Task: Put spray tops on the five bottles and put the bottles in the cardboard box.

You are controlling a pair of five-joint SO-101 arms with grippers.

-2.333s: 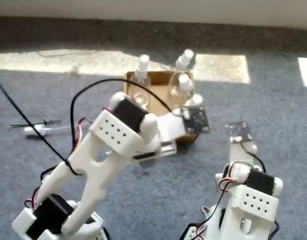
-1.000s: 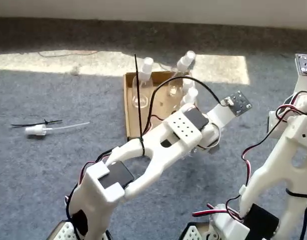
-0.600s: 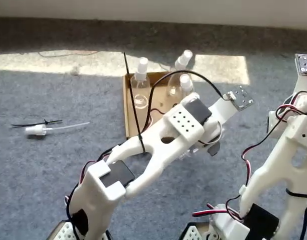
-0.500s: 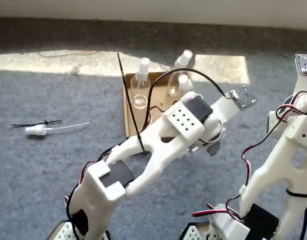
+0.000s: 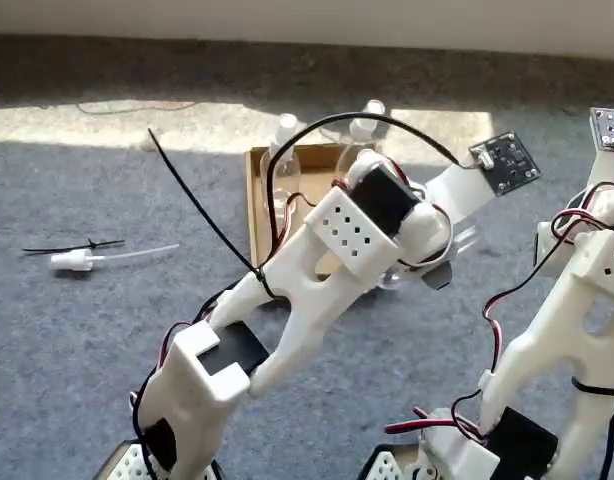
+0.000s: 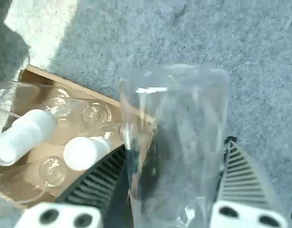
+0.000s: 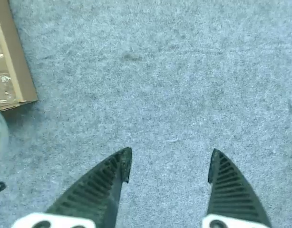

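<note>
Currently the left arm (image 5: 352,235) is stretched long from the near edge toward the cardboard box (image 5: 255,215), elbow bent, wrist angled to the box's right front corner. Its jaws are clamped on a clear bottle (image 6: 177,137), one ribbed pad on each side. The bottle is just beside the box's corner, with grey carpet (image 6: 241,42) past it; whether it wears a top I cannot tell. The right arm (image 5: 577,310) stands tall at the right, wrist pointed straight down, jaws spread apart over the carpet with nothing between them.

Counting: two arms, one box, one bottle in the jaws. Inside the box I make out two white spray tops (image 6: 24,135) on bottles; the left arm covers much of the rest. One loose spray top (image 5: 72,261) with its thin tube lies on the carpet well left of the box, a black cable tie (image 5: 62,247) beside it.
</note>
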